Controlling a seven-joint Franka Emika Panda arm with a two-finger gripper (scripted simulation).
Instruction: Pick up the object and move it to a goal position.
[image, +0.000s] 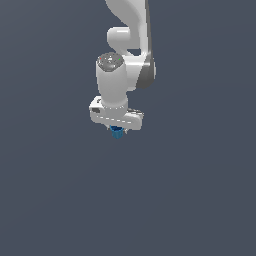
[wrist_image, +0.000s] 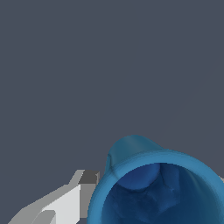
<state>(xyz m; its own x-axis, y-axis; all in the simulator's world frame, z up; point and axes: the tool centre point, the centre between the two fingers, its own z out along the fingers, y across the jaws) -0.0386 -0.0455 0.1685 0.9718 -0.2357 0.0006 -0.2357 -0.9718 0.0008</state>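
We've got the gripper (image: 118, 128) clamped on the tiny blue object (image: 117, 132), dead centre of the exterior frame. Grip looks deep, so a quick swing probably couldn't flick it loose.
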